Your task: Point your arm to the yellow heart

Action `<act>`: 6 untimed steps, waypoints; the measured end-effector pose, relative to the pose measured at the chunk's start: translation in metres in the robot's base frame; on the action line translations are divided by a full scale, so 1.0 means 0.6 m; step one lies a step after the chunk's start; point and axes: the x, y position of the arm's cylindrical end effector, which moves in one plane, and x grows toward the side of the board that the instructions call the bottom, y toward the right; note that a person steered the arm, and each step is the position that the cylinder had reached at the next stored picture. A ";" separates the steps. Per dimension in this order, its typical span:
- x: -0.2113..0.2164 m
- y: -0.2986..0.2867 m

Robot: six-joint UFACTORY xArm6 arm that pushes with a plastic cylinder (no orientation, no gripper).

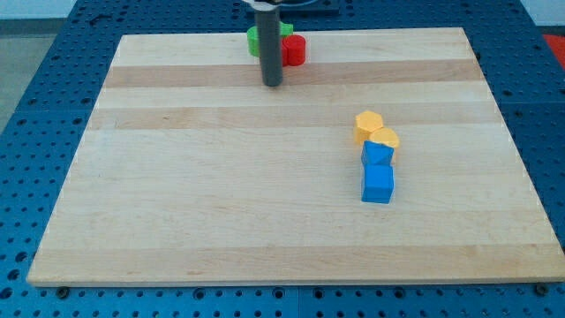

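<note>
A: Pale wood, in lengthwise strips, forms the desk (pixel 221 221); it fills most of the view and lies on a blue perforated base (pixel 44 88). State the position of the rod.

B: The dark rod (pixel 270 44) enters from the view's top, left of centre, and stands upright. My tip (pixel 272 85) rests on the desk near the top edge. There is no pincer on this arm, so no open or closed condition applies; the arm ends in the plain rod.

A: Blocks nearest the tip?

B: A green block (pixel 255 39) and a red block (pixel 294 50) sit just above the tip, at the desk's top edge. The rod partly hides the green one, so its shape cannot be made out. The red block is just right of the rod and looks rounded.

A: Location of the task's thing?

B: The yellow heart (pixel 385 137) lies right of centre, well apart from my tip, toward the view's lower right of it. A second yellow block (pixel 368 124), with angular faces, touches it on its upper left.

A: Remaining items?

B: Two blue blocks. The upper blue block (pixel 377 155) sits directly below the yellow heart, touching it. The lower blue cube (pixel 378 184) touches that one from below. The four form a short column.
</note>
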 end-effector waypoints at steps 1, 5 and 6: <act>0.023 0.091; 0.163 0.273; 0.196 0.270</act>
